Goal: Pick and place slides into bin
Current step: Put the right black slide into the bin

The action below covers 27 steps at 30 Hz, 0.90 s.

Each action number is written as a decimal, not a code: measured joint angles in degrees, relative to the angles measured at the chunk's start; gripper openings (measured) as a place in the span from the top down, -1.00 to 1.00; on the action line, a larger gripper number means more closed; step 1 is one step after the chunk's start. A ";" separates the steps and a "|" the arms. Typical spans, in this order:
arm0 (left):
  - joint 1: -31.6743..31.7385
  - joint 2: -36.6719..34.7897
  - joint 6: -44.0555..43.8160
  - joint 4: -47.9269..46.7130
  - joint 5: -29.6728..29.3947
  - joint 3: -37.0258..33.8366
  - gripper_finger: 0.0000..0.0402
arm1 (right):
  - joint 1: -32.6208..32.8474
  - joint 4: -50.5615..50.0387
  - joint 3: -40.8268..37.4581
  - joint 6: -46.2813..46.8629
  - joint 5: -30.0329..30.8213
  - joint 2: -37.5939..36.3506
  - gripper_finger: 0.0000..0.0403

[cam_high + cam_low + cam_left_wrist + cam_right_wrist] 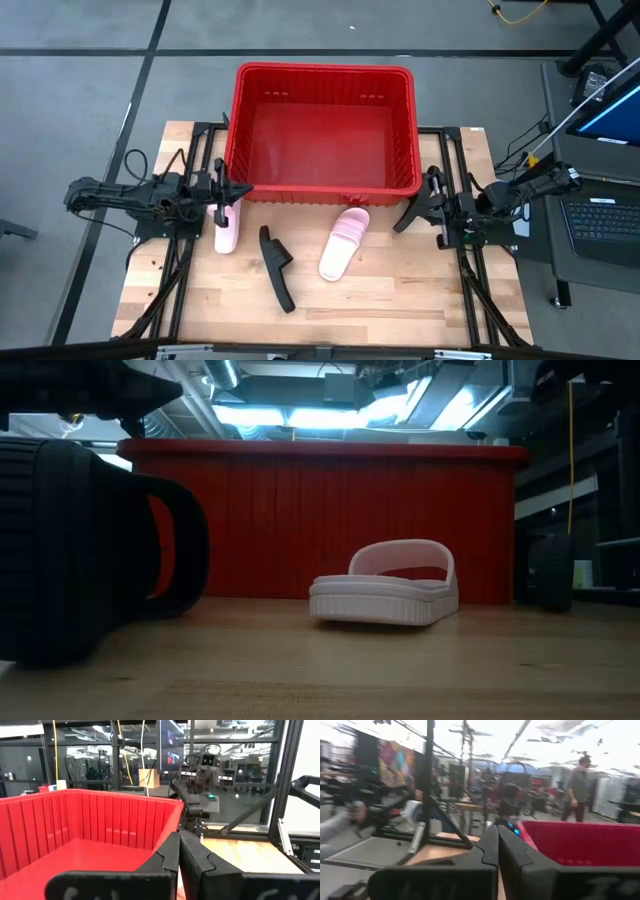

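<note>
Bin (325, 190) sits at the back of the surface (400, 300), nothing visible inside it; four slides show out front, none in yet. One pale pink slide (228, 228) lies just beside the left hand (222, 190); a black slide (277, 266) lies on its side near the middle; a second pink slide (344, 243) sits just short of the bin's front wall. A fourth slide, black, is partly visible by the right hand. Left hand hovers by the bin's near-left corner, fingers pressed together, holding nothing; right hand (432, 203) waits at the bin's right corner, fingers together too, empty.

Judging it, the first pick is up; the left hand looks best placed for the pink slide beside it. Spread the fingers first; come down over the strap or sole edge, not the toe; lift high enough to clear that tall rim before releasing.
</note>
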 joint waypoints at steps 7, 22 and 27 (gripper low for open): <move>0.00 3.00 0.43 7.21 2.65 1.01 0.99 | 0.02 -2.18 1.33 1.29 5.05 3.94 0.98; 0.00 3.00 2.86 8.04 6.04 1.01 1.00 | 0.02 -50.67 30.55 25.22 12.42 20.51 0.99; 0.00 3.00 3.57 8.04 10.95 1.01 0.99 | 1.73 -60.51 35.28 33.82 12.46 23.87 0.99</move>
